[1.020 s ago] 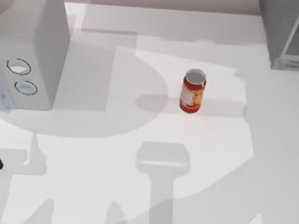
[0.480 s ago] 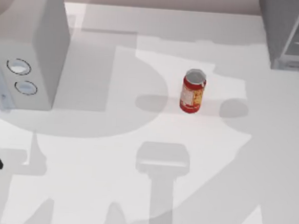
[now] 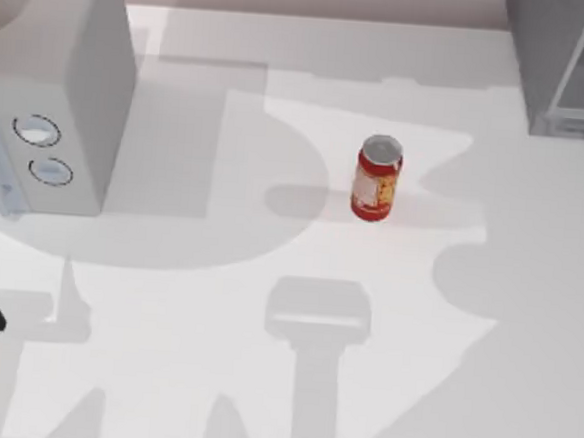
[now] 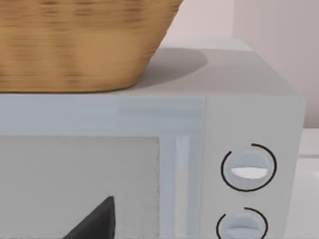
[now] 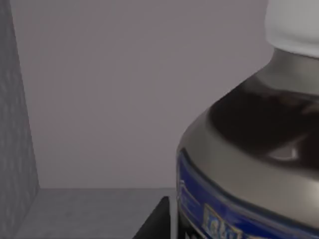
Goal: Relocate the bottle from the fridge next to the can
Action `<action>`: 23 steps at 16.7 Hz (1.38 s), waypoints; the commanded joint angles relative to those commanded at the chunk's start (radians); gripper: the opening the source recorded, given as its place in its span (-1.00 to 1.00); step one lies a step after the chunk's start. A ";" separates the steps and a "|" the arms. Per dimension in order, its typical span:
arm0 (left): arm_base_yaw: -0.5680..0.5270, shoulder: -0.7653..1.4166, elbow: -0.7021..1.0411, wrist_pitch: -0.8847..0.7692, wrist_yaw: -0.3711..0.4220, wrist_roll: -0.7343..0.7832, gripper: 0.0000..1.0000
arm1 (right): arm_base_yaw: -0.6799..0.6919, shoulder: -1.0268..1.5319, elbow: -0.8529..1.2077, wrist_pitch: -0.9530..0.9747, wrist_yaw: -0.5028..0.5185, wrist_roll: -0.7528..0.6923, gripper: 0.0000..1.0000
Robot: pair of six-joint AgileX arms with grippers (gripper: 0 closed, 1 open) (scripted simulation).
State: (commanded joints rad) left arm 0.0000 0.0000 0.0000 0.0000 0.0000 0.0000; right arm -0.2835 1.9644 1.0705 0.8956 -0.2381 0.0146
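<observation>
Stood upright on the white table (image 3: 211, 374), near the middle: the can (image 3: 377, 179). Sat at the far right corner: the fridge (image 3: 564, 63). Seen close up in the right wrist view, inside grey walls: the bottle (image 5: 254, 149). Faced the microwave (image 4: 149, 149), basket (image 4: 79, 45) on top, from the left wrist. Could not tell either gripper's opening or hold.

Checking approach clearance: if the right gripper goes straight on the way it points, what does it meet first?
Most likely the bottle: in the right wrist view it looms very close, inside the fridge, with the grey back wall behind. A dark finger tip sits just beside its label; contact cannot be judged.
</observation>
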 joint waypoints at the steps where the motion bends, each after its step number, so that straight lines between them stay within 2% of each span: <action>1: 0.000 0.000 0.000 0.000 0.000 0.000 1.00 | -0.009 -0.040 -0.067 0.018 -0.010 0.000 -1.00; 7: 0.000 0.000 0.000 0.000 0.000 0.000 1.00 | -0.051 -0.243 -0.367 0.114 -0.065 0.000 -1.00; 14: 0.000 0.000 0.000 0.000 0.000 0.000 1.00 | -0.035 -0.245 -0.382 0.132 -0.054 0.001 -1.00; 18: 0.000 0.000 0.000 0.000 0.000 0.000 1.00 | 0.113 -0.167 -0.395 0.227 0.094 -0.003 -1.00; 23: 0.000 0.000 0.000 0.000 0.000 0.000 1.00 | 0.434 -0.051 -0.435 0.379 0.413 -0.010 -1.00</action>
State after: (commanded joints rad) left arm 0.0000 0.0000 0.0000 0.0000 0.0000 0.0000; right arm 0.1503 1.9134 0.6354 1.2747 0.1750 0.0047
